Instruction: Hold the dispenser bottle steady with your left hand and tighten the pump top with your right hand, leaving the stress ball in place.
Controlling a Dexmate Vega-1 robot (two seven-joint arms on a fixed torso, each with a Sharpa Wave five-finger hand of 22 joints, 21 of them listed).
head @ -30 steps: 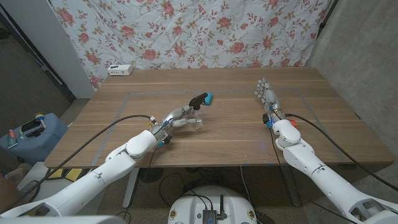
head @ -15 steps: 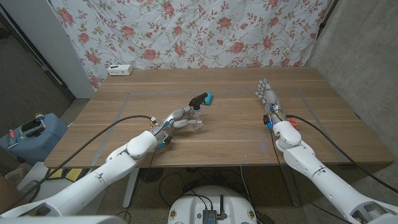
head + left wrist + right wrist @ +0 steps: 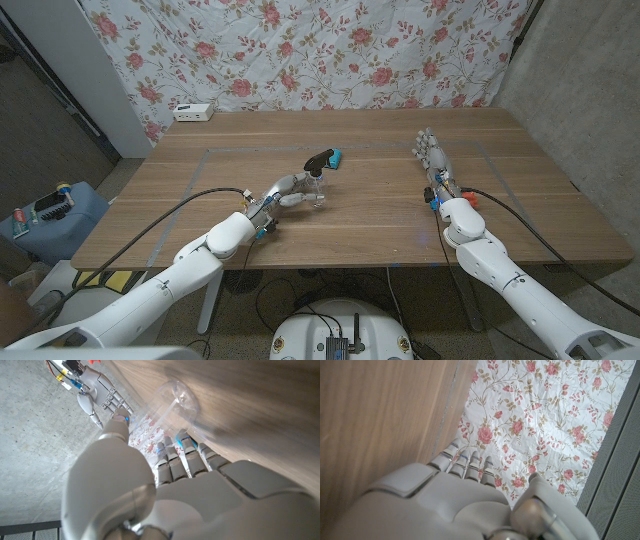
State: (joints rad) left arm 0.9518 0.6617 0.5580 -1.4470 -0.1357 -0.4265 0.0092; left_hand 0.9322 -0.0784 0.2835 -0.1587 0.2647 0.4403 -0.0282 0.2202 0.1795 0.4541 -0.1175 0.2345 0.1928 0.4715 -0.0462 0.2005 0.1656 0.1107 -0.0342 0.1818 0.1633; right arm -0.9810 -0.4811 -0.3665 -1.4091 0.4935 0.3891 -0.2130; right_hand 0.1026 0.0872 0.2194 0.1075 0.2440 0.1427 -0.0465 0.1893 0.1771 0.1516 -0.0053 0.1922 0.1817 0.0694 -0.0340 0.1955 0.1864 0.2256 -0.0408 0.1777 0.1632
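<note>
A clear dispenser bottle [image 3: 318, 192] with a black pump top [image 3: 319, 159] stands upright near the middle of the table. My left hand [image 3: 287, 190] reaches it from the near left, its fingers and thumb around the bottle's lower part. In the left wrist view the clear bottle [image 3: 172, 405] sits just past my fingers [image 3: 182, 457]. A small blue stress ball [image 3: 337, 158] lies on the table just behind the pump top. My right hand [image 3: 432, 156] hovers edge-on above the table far to the right, fingers apart, holding nothing; it shows too in the left wrist view [image 3: 97, 392].
A white box [image 3: 193, 112] sits at the table's far left edge. A faint taped rectangle [image 3: 210, 152] marks the tabletop. A floral cloth [image 3: 300, 50] hangs behind the table. A blue container [image 3: 50, 215] stands on the floor to the left.
The left forearm has shifted slightly; the hand stays at the bottle. The right hand, bottle and ball keep their places.
</note>
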